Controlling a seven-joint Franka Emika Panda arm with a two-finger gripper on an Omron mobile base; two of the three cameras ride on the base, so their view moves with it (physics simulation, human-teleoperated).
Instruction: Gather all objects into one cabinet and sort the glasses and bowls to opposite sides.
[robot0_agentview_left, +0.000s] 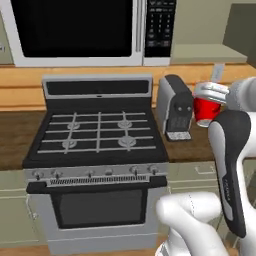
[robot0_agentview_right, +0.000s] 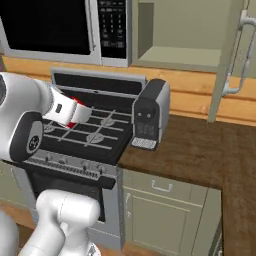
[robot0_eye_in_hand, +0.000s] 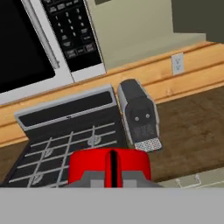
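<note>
— Where's the red cup (robot0_agentview_left: 205, 111)?

— Clamped in my fingers (robot0_eye_in_hand: 112, 171), held up in front of the stove and the coffee machine (robot0_agentview_right: 149, 114).

— Progress?

— I'd say early: the cabinet (robot0_agentview_right: 182, 55) stands open, its shelf bare, this cup still needs placing, and I can't see the bowls

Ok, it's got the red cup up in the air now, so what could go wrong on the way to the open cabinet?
1. The grey coffee machine stands on the dark wooden counter between the glossy red cup and the open olive-beige wall cabinet; a low swing could clip it.
2. The cabinet's open door juts out, so the arm may strike its edge.
3. The gripper holds the cup by its rim; a bump might loosen it over the black gas stove.
</note>
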